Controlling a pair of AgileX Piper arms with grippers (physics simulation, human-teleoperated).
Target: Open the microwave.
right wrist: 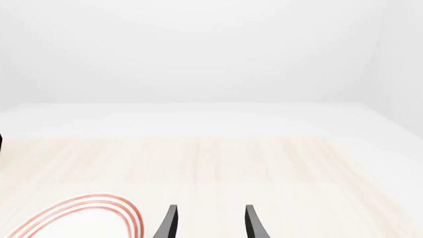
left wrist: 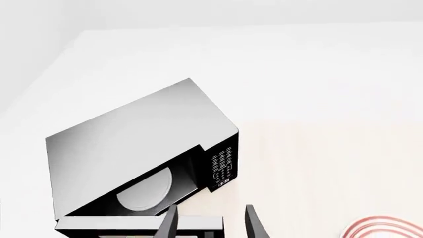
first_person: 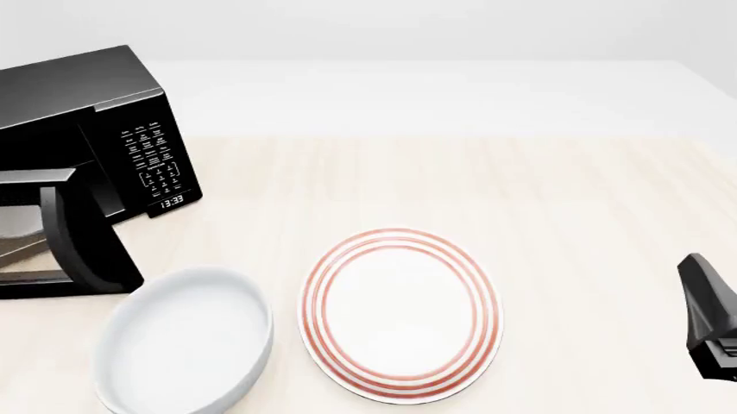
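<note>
Black and glossy, the microwave [first_person: 98, 129] is set at the far left of the pale wooden table [first_person: 553, 198], with its keypad [first_person: 154, 159] and a small clock display [first_person: 171, 201] turned toward the table's middle. Its door [first_person: 69, 246] is swung open toward the near side, and a white turntable [left wrist: 145, 191] is seen inside the cavity from the left wrist view. A white bowl [first_person: 185, 341] is placed just beside the open door, on its near side, and a white plate with red rings [first_person: 401, 312] lies just beside the bowl, toward the right. The left gripper [left wrist: 210, 225] is seen only in its own wrist view, close to the top edge of the open door; its jaws are parted and nothing is held between them. The right gripper [right wrist: 210, 225] is kept well apart from the microwave at the table's right edge, near the plate's rim, its jaws likewise parted and empty
</note>
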